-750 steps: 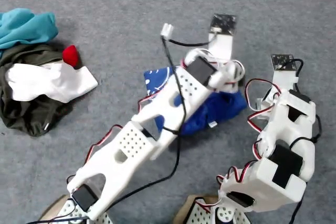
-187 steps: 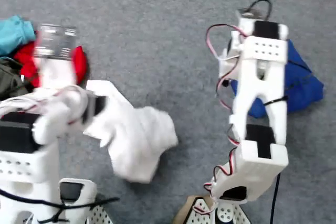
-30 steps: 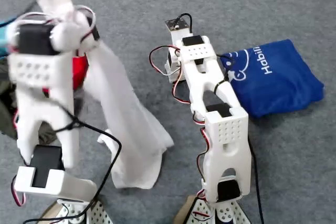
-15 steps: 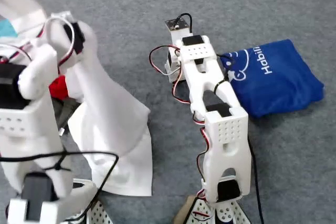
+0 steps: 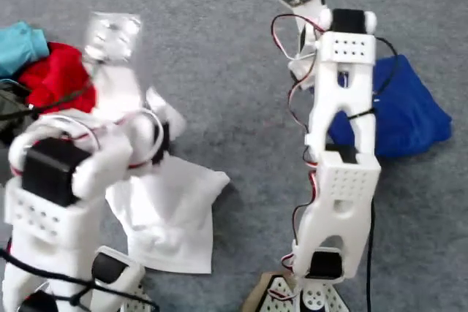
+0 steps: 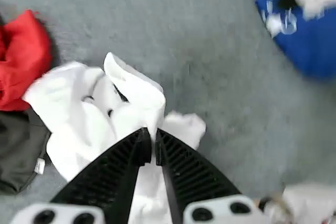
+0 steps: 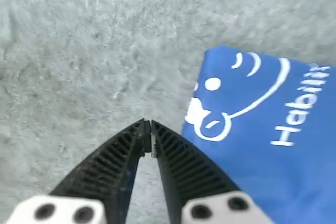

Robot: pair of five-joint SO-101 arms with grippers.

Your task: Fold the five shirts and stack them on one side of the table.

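High view: grey table (image 5: 234, 71); left pincer (image 6: 153, 142) tight on white shirt (image 5: 175, 213), right pincer (image 7: 147, 136) closed.

1. The blue shirt (image 7: 252, 150) has white letters (image 7: 302, 106) printed on it. The word is cut off at the edge.
2. Next to the letters is a white smiling face (image 7: 212, 84).
3. The dark shirt (image 6: 18, 156) has a small white tag (image 6: 39, 166). Its print is too small to read.

Open table (image 5: 241, 93) between white shirt (image 5: 175, 210) and blue shirt (image 5: 409, 115)
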